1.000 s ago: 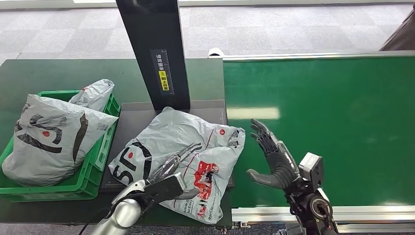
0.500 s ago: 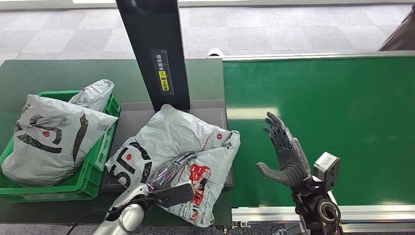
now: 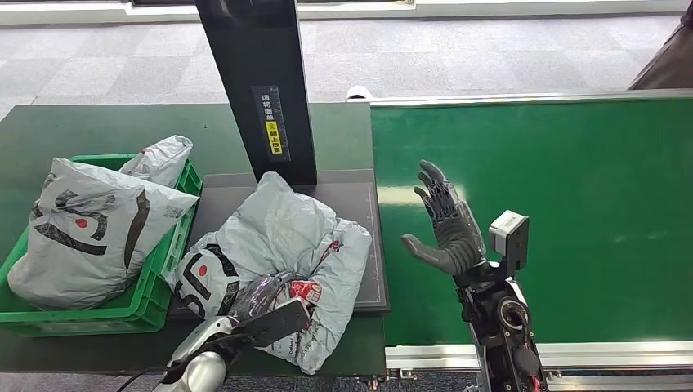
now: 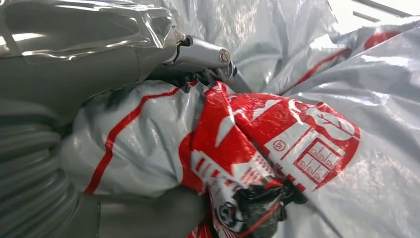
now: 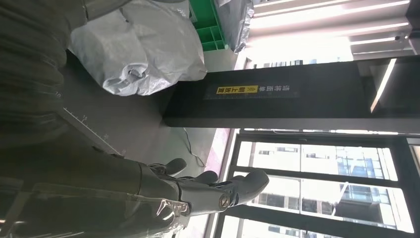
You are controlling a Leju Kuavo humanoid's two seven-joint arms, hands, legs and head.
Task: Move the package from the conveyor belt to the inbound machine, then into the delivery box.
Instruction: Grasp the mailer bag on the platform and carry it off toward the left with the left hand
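Observation:
The grey package (image 3: pixel 282 237) with red and black print lies crumpled on the black platform (image 3: pixel 364 245) of the inbound machine. My left hand (image 3: pixel 266 298) grips its near edge; in the left wrist view the thumb and fingers (image 4: pixel 198 54) bunch the printed plastic of the package (image 4: pixel 307 148). My right hand (image 3: pixel 445 229) hovers over the green conveyor belt (image 3: pixel 556 204), just right of the platform. It is open with fingers spread, holds nothing and stays apart from the package. In the right wrist view that hand (image 5: pixel 198 191) points past the machine's column (image 5: pixel 277 99) toward the windows, with the package (image 5: pixel 138 49) off to the side.
A green delivery crate (image 3: pixel 155 298) stands left of the platform and holds two grey packages (image 3: pixel 82 229). The machine's black column (image 3: pixel 257 82) rises behind the platform. The belt's metal edge (image 3: pixel 572 353) runs along the near side. A dark green tabletop (image 3: pixel 82 122) surrounds the crate.
My left hand has drawn the package leftward toward the crate, bunching it up. My right hand has risen a little, staying open.

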